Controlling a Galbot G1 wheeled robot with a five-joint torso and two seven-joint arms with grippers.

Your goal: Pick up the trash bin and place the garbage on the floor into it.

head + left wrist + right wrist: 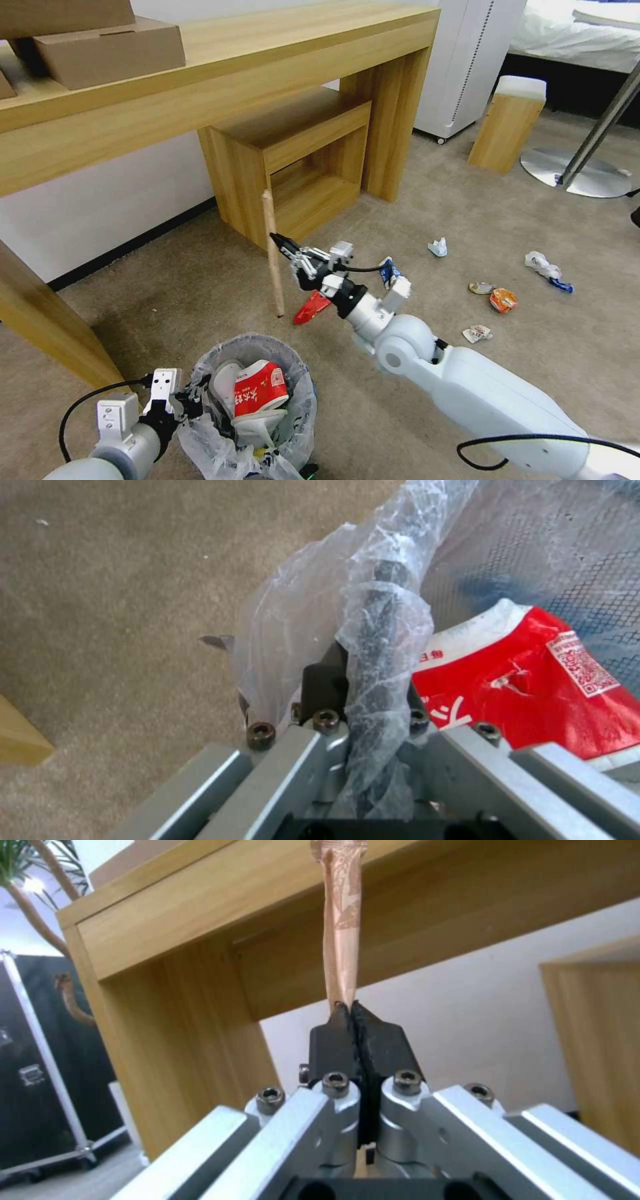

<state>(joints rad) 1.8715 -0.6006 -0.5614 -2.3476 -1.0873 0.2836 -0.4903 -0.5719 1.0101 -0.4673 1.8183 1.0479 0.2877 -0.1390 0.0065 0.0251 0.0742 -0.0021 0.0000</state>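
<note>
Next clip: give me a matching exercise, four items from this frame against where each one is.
Things:
1. wooden stick
2. red-white crushed cup
3. trash bin
4. orange wrapper

Places:
A. lying loose on the carpet
B. rim clamped by the left gripper
C. pinched upright in the right gripper
D. inside the bag-lined bin

Pairs: 1-C, 2-D, 3-B, 4-A
</note>
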